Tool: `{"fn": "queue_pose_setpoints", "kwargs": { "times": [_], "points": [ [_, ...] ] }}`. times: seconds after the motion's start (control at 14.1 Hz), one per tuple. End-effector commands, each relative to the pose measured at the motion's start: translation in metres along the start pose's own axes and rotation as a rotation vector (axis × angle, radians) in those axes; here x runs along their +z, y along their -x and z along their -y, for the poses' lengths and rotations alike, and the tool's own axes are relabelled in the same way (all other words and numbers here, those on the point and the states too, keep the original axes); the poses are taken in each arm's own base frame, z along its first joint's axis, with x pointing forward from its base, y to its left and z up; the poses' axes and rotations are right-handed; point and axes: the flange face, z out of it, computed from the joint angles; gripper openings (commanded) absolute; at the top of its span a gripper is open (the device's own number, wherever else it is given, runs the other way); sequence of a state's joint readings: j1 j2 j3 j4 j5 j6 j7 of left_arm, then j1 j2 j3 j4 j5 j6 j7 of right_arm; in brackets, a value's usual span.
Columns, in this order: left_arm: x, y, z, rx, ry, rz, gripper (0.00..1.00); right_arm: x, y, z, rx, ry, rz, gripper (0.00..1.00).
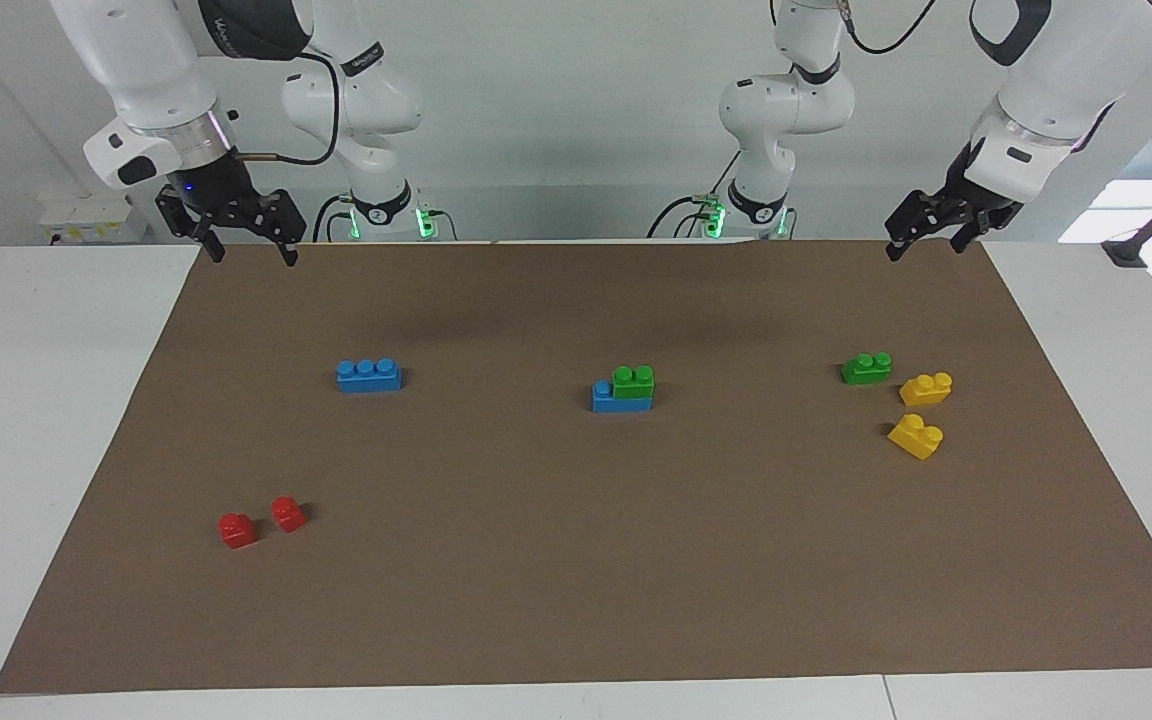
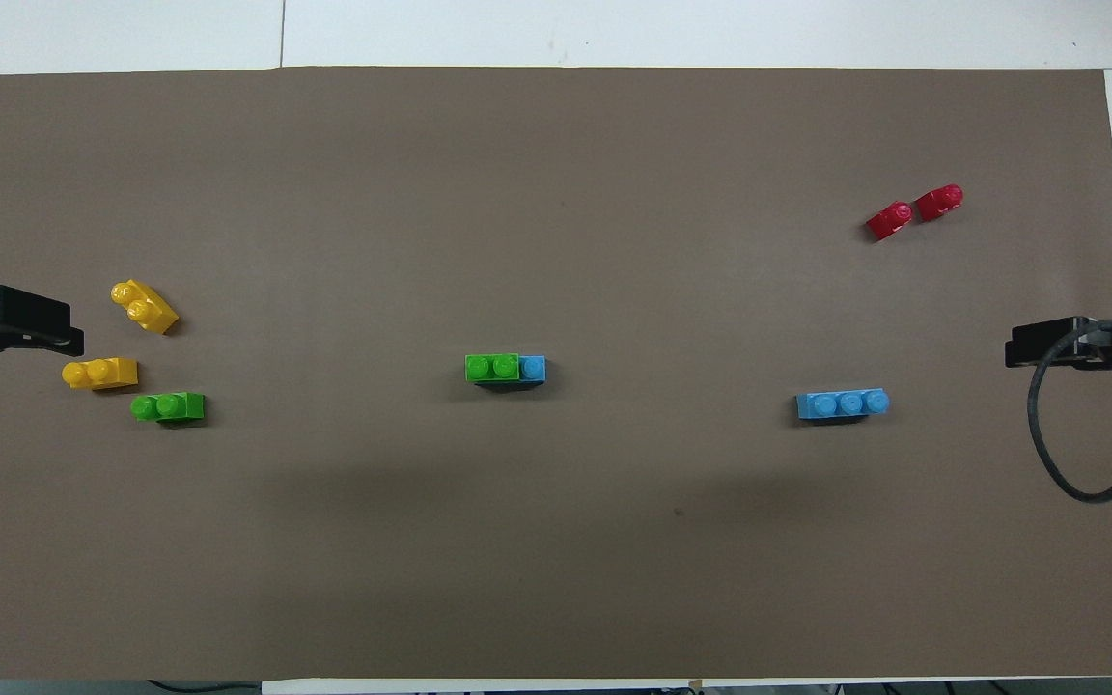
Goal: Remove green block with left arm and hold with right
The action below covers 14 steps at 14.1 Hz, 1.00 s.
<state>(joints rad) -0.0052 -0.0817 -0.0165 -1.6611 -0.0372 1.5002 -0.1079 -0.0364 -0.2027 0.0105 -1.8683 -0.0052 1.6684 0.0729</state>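
Green block (image 1: 633, 381) seated on blue brick (image 1: 608, 398), mid-worktop. Left end effector (image 1: 928, 240) raised over mat edge, fingers parted, empty. Right end effector (image 1: 249, 240) likewise, spread, empty. Pin blue brick with right first; then pull green straight up, no twisting.

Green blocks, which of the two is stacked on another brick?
The green block mid-mat, sitting on a blue brick; the other green block lies alone beside the yellow bricks.
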Motion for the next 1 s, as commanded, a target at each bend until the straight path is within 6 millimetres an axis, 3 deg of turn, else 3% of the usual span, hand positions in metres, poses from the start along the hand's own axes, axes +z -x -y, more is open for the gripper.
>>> {"fn": "queue_pose_setpoints", "kwargs": {
  "times": [0.0,0.92],
  "points": [
    [-0.0062,0.0004,0.0002,0.013,-0.003,-0.014,1.00,-0.0049,0.0032,-0.0025,0.018,0.005,-0.014,1.00],
    [-0.0060,0.0041,-0.0016,0.002,0.001,-0.008,1.00,-0.0035,-0.0018,-0.0045,0.023,0.002,-0.051,1.00]
  ]
}}
